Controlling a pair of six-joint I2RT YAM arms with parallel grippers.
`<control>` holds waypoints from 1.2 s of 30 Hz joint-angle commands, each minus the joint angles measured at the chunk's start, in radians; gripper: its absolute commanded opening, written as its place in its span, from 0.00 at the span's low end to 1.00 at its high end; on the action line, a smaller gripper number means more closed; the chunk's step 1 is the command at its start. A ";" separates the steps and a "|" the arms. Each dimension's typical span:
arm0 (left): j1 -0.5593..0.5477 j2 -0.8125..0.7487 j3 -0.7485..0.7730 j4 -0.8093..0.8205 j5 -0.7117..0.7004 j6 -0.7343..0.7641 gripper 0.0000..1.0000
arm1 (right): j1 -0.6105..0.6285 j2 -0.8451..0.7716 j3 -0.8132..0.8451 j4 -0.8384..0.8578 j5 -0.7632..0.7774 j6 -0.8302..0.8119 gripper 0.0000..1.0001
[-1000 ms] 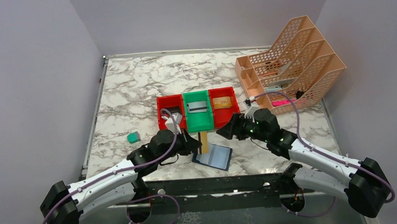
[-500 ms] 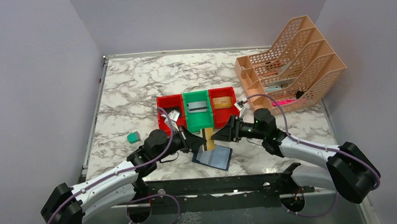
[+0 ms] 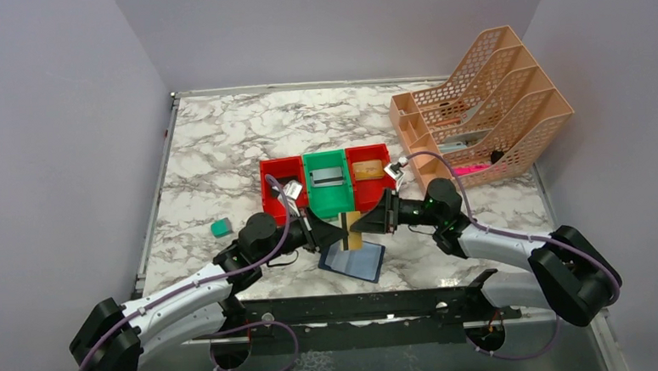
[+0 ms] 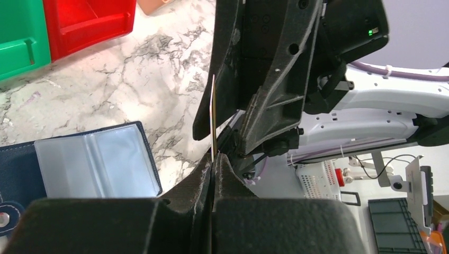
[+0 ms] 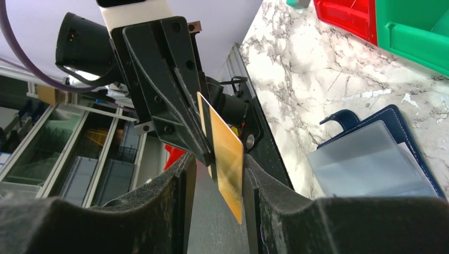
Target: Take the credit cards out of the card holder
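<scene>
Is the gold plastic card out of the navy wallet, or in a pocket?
Out. The thin gold plastic card is pinched in the left gripper, clear of the open navy-blue folding card holder.

Bright, even light is cast from above, and only soft shadows are thrown on the marble table [image 3: 222,149]. In both wrist views the nearest foreground is blurred; a mild sheen is seen on the gold card [image 5: 226,153].

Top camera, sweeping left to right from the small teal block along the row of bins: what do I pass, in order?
teal block → left red bin → green bin → right red bin → peach file rack
</scene>
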 commanded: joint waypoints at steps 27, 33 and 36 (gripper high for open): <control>0.002 0.014 0.014 0.109 0.064 -0.010 0.00 | -0.061 0.110 -0.061 0.363 -0.188 0.145 0.15; 0.003 0.009 0.003 0.125 0.049 -0.020 0.00 | -0.061 0.120 -0.063 0.375 -0.194 0.146 0.14; 0.003 0.008 -0.002 0.125 0.045 -0.021 0.00 | -0.061 0.116 -0.064 0.360 -0.186 0.136 0.05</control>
